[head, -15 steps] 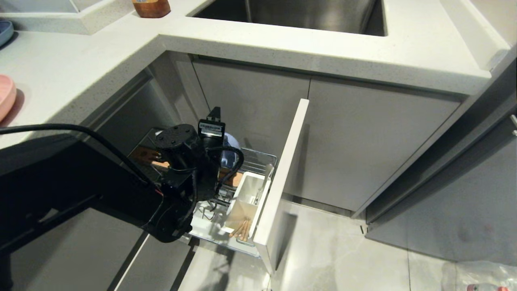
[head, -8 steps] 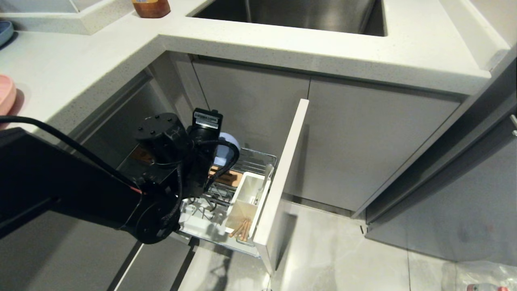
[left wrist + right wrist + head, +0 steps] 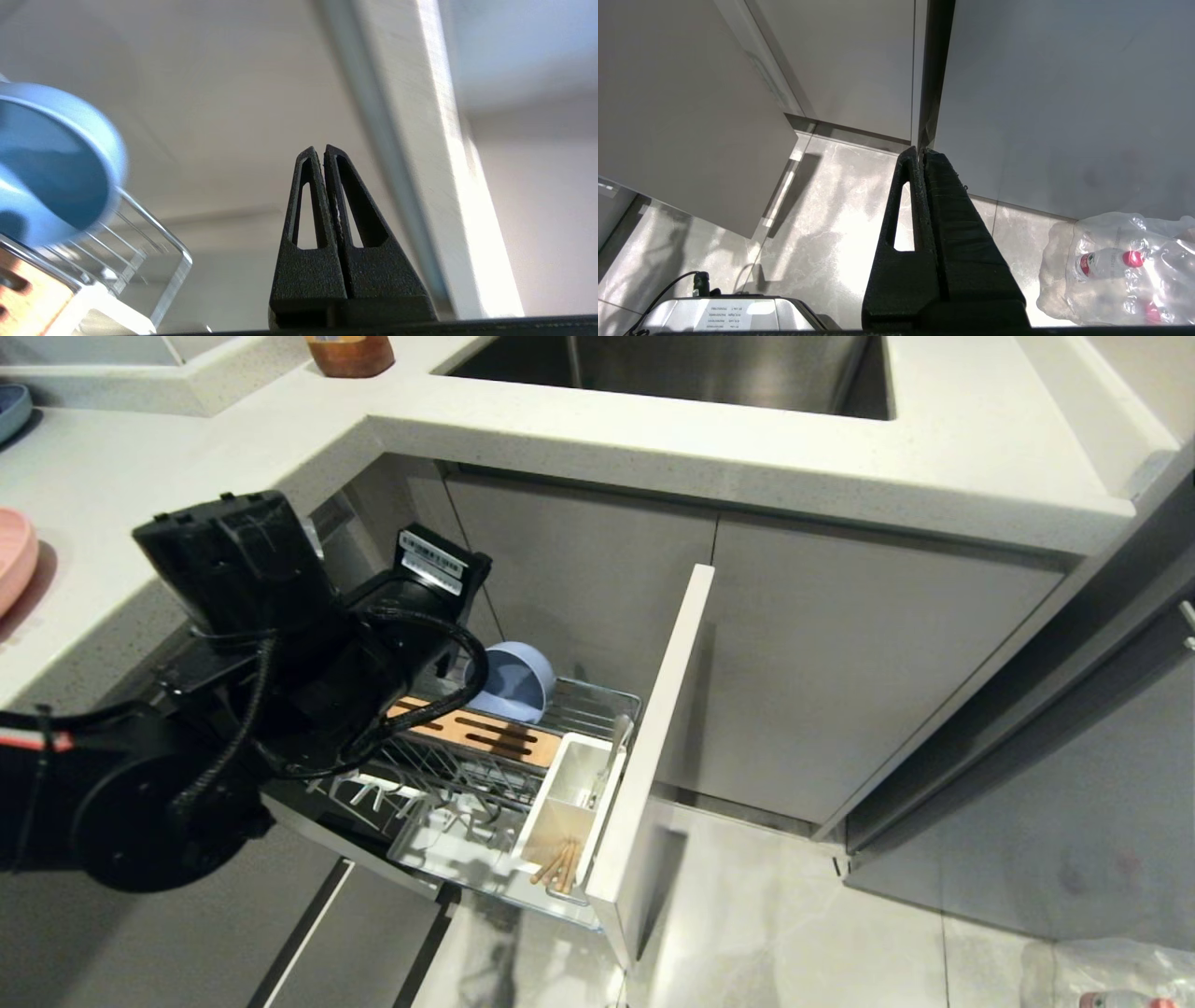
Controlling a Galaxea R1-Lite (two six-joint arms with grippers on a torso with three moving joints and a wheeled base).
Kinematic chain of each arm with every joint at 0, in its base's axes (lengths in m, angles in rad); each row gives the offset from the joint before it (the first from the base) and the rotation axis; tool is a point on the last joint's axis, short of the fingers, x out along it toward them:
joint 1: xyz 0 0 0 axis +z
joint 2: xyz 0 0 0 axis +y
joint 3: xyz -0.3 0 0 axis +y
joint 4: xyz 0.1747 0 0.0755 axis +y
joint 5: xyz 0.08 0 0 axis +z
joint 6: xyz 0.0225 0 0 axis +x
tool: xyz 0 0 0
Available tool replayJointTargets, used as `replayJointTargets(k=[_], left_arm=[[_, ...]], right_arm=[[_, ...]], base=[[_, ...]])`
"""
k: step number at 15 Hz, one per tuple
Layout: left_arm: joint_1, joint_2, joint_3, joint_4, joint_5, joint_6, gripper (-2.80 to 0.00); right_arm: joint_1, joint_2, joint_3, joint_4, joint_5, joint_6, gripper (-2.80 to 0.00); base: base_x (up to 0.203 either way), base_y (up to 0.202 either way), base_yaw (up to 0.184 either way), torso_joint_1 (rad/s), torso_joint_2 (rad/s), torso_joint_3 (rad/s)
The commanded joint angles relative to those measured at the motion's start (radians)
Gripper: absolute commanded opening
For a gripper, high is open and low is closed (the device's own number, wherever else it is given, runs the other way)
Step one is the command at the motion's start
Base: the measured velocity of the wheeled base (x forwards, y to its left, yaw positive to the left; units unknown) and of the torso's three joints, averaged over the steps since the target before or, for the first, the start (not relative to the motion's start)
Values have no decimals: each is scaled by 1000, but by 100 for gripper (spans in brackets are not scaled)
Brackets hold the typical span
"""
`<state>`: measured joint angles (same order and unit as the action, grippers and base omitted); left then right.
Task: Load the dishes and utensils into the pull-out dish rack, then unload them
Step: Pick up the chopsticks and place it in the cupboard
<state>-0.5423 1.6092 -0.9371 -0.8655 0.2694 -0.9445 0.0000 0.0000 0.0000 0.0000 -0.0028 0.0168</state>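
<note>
Having released the pale blue bowl (image 3: 509,683) into the pull-out dish rack (image 3: 597,709), the left gripper (image 3: 323,151) lifts away toward ten o'clock, jaws pressed together and empty, so the pink plate (image 3: 14,560) likely comes next.

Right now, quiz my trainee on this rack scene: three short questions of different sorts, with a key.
1. True or false: the left end effector is shut on the bowl.
2. Which holds the chopsticks? A) caddy B) sink C) counter
3. Fill in: the bowl sits on its ____ at the rack's back.

Key: 1 false, it is shut on nothing, apart from the bowl. 2 A. 3 edge.
</note>
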Motion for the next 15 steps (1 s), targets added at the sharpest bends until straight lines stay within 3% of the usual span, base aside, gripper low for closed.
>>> replayJointTargets(k=[1,5,7,10,12,15], left_arm=[[11,-93,-15,62,-53,1,-280],[46,-241,-88,319,-162,114,-280],[90,-334,-139,503,-249,201,-280],[241,-433,-247,766,-381,418,-280],[352,-470,-294,862,-454,485,-280],[526,-526,-315,999,-469,582,-280]], right_arm=[[0,2,0,0,0,0,-280],[0,1,0,0,0,0,-280],[0,2,0,0,0,0,-280],[0,2,0,0,0,0,-280],[0,2,0,0,0,0,-280],[0,1,0,0,0,0,-280]], base=[[0,0,0,0,0,0],[0,0,0,0,0,0],[0,0,0,0,0,0],[0,0,0,0,0,0],[0,0,0,0,0,0],[0,0,0,0,0,0]])
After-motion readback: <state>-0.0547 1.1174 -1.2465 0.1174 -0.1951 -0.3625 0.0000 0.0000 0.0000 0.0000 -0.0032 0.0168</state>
